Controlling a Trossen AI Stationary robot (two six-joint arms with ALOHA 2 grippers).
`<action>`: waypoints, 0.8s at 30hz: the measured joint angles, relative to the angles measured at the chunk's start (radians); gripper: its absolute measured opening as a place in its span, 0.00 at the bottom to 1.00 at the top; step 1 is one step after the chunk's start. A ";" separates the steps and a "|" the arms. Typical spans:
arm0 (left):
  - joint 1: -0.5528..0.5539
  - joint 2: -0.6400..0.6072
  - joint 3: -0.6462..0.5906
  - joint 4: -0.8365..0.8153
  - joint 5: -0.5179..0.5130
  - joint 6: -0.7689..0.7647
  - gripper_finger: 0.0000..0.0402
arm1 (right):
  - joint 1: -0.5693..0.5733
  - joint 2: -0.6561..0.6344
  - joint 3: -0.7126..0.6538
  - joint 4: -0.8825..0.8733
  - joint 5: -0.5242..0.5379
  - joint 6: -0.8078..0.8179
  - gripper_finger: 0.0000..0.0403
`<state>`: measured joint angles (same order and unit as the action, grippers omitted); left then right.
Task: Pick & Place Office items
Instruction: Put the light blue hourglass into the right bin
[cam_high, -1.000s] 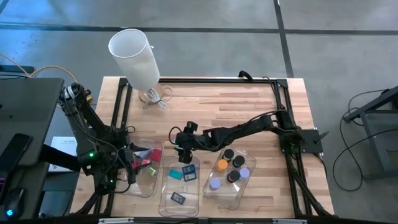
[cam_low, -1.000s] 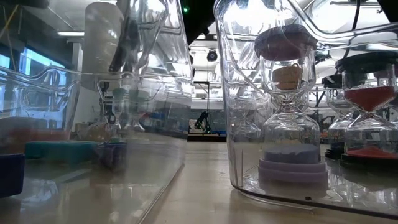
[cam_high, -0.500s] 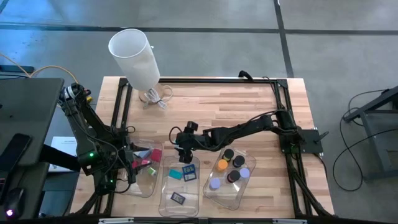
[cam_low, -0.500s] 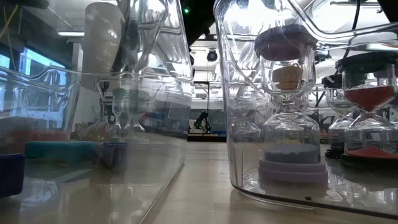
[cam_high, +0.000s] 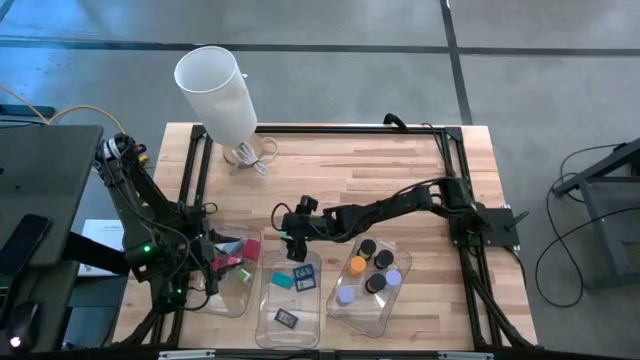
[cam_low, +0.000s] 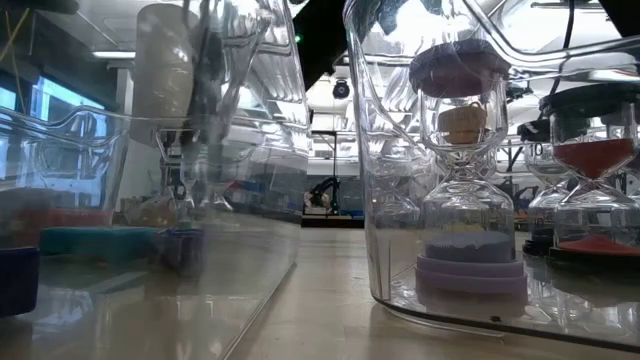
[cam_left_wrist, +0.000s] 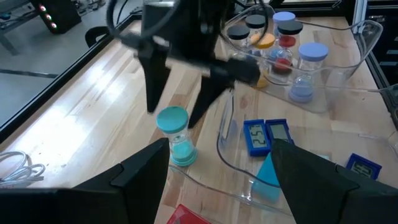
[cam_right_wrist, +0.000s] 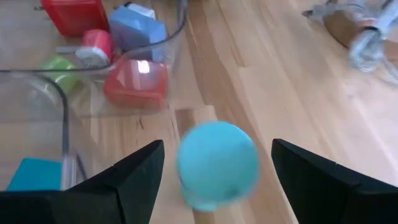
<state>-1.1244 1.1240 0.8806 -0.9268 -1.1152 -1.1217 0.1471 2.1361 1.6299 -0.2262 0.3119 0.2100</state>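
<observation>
At the left of the table the left gripper (cam_high: 215, 268) is parked over the left tray (cam_high: 236, 297), where red and pink pieces (cam_high: 238, 262) lie; its fingers are seen spread apart in its wrist view, with nothing between them. In the middle, the right gripper (cam_left_wrist: 177, 109) is poised directly above a teal sand timer (cam_left_wrist: 175, 135), which stands upright on the bare wood just beside the middle tray (cam_left_wrist: 227, 146). Its fingers are held apart on either side of the timer's top and nothing is gripped yet. The step in hand is judged to be the pick of this timer. A short descent and a closing of the fingers on its cap (cam_right_wrist: 217, 160) are called for next, followed by a carry. Further right, the right tray (cam_high: 365, 305) is already filled with similar timers (cam_high: 372, 270), so that tray is taken as the likely destination.
</observation>
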 joint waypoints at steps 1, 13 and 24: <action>0.000 0.000 0.000 0.001 0.000 0.000 0.68 | 0.000 0.013 0.001 0.018 0.002 0.000 0.71; 0.000 0.002 0.000 0.000 0.000 0.010 0.68 | -0.018 0.045 0.004 0.044 0.000 -0.024 0.71; 0.000 0.002 0.000 0.000 0.000 0.008 0.68 | -0.044 0.047 0.003 0.014 -0.080 0.022 0.71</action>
<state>-1.1244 1.1258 0.8803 -0.9264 -1.1156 -1.1133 0.1034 2.1832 1.6329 -0.2127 0.2319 0.2321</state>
